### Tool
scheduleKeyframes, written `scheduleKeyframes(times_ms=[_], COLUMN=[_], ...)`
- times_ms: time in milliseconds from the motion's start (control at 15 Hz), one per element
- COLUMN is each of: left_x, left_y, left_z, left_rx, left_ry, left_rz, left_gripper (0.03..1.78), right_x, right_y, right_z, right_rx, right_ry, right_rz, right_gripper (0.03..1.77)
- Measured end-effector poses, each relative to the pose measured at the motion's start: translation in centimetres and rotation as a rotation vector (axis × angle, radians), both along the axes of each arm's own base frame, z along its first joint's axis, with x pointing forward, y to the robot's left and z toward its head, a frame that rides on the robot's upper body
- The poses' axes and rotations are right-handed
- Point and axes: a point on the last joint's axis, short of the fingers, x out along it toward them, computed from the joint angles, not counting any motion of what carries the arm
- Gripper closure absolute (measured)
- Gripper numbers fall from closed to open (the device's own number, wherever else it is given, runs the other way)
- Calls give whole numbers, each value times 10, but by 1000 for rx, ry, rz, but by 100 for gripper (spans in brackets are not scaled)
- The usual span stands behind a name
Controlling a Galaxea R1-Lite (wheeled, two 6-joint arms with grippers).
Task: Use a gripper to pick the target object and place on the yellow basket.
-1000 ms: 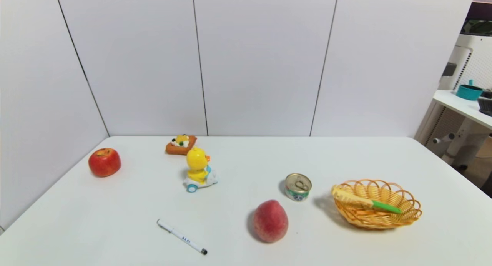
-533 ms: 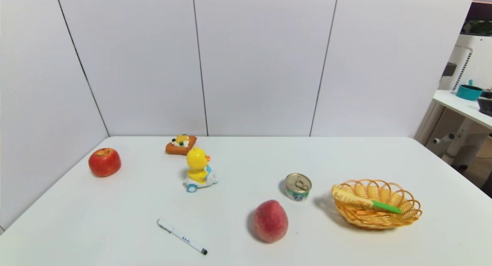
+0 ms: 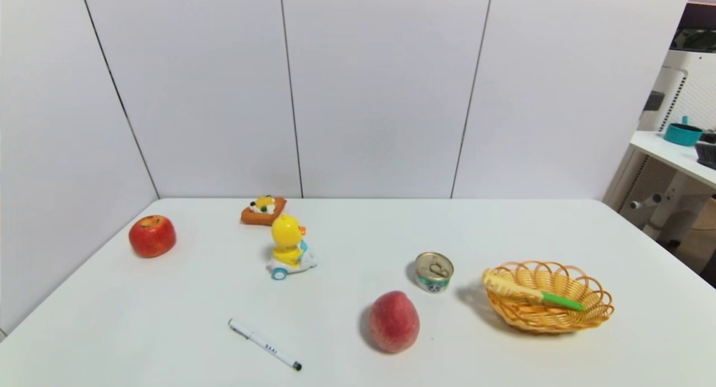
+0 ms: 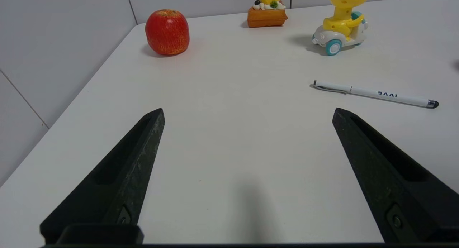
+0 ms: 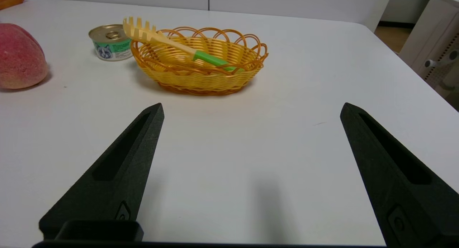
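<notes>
The target object (image 3: 532, 292), a pale yellow pronged utensil with a green handle, lies across the yellow basket (image 3: 598, 314) on the table's right side. In the right wrist view the target object (image 5: 172, 43) rests on the basket's (image 5: 200, 79) rim, head sticking out toward the can. My right gripper (image 5: 251, 110) is open over bare table, well short of the basket, holding nothing. My left gripper (image 4: 247, 113) is open too, low over the table's near left part. Neither arm shows in the head view.
A tin can (image 3: 434, 272) stands left of the basket, a peach (image 3: 393, 321) nearer the front. A white pen (image 3: 264, 343) lies front left. A duck toy on wheels (image 3: 288, 246), a cake piece (image 3: 263, 210) and a red apple (image 3: 151, 235) sit farther back left.
</notes>
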Motion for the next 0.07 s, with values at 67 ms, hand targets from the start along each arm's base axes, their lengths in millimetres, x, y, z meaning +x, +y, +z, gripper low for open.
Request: scheduleKeyframes(times_ms=[67], left_x=[0], left_y=[0], left_z=[0], left_rx=[0], left_ry=[0], left_rz=[0], left_gripper=[12], right_x=[0], right_y=[0], right_z=[0], right_rx=[2], right_ry=[1], right_rz=[0], right_gripper=[11])
